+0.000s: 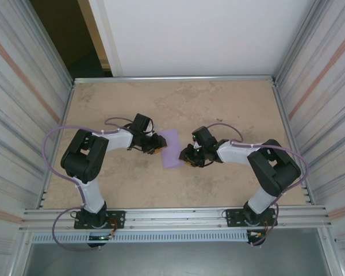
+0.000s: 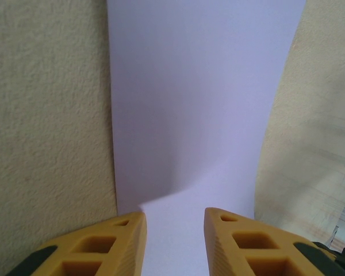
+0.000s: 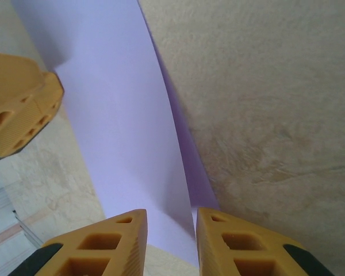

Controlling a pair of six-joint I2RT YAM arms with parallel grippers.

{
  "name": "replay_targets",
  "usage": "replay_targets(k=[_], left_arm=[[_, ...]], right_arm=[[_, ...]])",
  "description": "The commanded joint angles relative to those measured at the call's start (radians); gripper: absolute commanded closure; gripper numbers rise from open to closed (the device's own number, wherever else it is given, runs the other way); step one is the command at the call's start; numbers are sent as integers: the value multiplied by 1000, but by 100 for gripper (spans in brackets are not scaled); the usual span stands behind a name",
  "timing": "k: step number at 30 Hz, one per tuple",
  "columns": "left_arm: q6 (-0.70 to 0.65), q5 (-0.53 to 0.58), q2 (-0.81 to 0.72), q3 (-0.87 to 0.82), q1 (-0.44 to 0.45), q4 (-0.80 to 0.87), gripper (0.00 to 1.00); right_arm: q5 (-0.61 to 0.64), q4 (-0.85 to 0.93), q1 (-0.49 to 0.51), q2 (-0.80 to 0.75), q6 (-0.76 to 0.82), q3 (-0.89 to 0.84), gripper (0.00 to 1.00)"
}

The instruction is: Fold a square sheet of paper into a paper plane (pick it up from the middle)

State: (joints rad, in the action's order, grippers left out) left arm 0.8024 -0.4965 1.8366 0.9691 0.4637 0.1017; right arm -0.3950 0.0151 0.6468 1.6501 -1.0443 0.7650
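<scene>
The square sheet of paper point(image 1: 173, 147) is lavender and lies mid-table as a narrow upright strip, one layer doubled over another. My left gripper point(image 1: 158, 144) is at its left edge. In the left wrist view the yellow jaws point(image 2: 172, 215) stand apart over the paper point(image 2: 201, 103), which runs flat between them. My right gripper point(image 1: 188, 156) is at the strip's lower right corner. There its jaws point(image 3: 169, 214) are a narrow gap apart, with the raised edge of the upper paper layer point(image 3: 121, 126) between them. A left fingertip point(image 3: 23, 109) rests on the far edge.
The beige tabletop point(image 1: 218, 109) is fenced by a metal rail point(image 1: 172, 79) at the back and ribbed walls point(image 1: 316, 86) on both sides. Purple cables point(image 1: 52, 138) loop beside each arm.
</scene>
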Motion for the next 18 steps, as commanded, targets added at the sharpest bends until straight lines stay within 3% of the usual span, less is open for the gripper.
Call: replay_targets(k=[1, 6, 18], left_arm=[[4, 26, 51, -17, -2, 64, 67], [5, 23, 51, -17, -2, 58, 67], [-24, -21, 10, 21, -3, 27, 68]], right_arm=[[-17, -18, -2, 22, -14, 29, 74], [-15, -15, -8, 28, -16, 34, 77], [1, 32, -17, -14, -25, 1, 97]])
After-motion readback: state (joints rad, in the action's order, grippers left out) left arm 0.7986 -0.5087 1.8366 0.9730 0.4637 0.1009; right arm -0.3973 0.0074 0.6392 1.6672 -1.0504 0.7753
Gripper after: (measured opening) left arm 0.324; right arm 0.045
